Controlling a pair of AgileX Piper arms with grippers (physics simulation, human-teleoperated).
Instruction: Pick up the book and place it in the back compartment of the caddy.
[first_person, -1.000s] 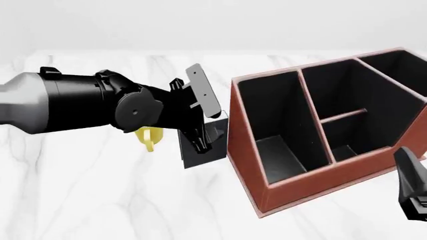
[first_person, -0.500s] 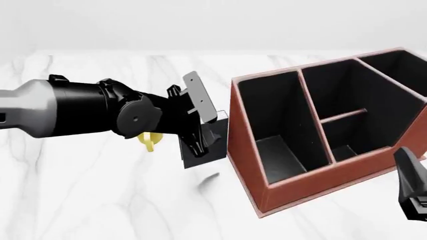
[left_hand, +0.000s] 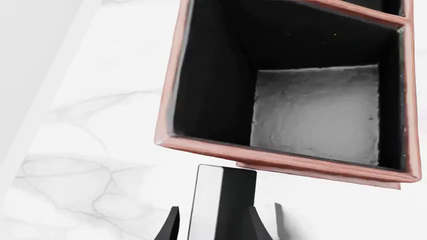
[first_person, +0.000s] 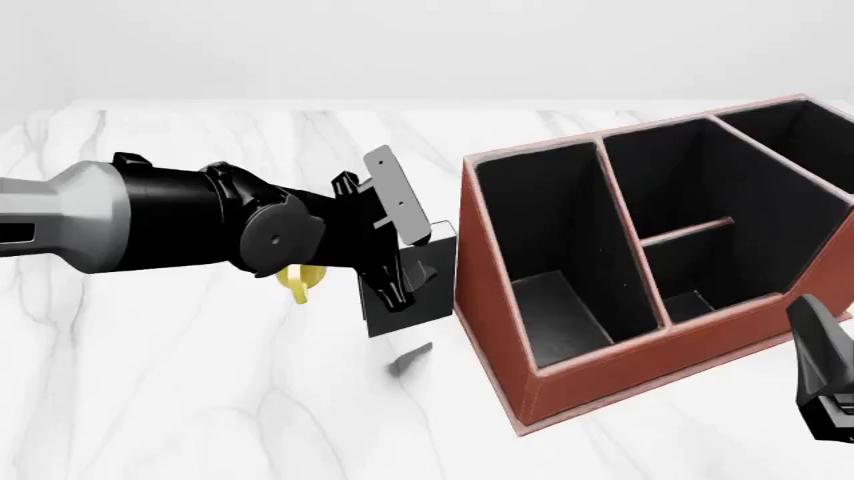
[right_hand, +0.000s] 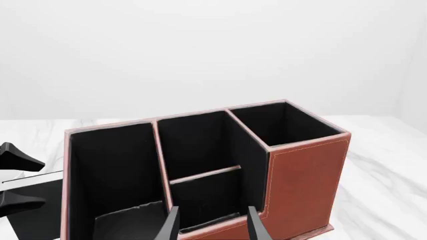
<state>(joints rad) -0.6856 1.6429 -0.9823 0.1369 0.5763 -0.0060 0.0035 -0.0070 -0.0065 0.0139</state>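
Yellow mug (first_person: 299, 281) behind left claw (first_person: 400, 285), caddy (first_person: 497, 330) wall beside book (first_person: 411, 300)

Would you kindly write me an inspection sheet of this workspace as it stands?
Surface: white marble table, a small shadow beneath the book.
Job's things: book standing on the table, beside the caddy; back compartment holds nothing.
Clutter: yellow mug, mostly hidden behind the left arm.
Grippers: left gripper open around the book; right gripper open, holding nothing, near the caddy.
Cables: nothing seen.
Surroundings: plain pale backdrop.
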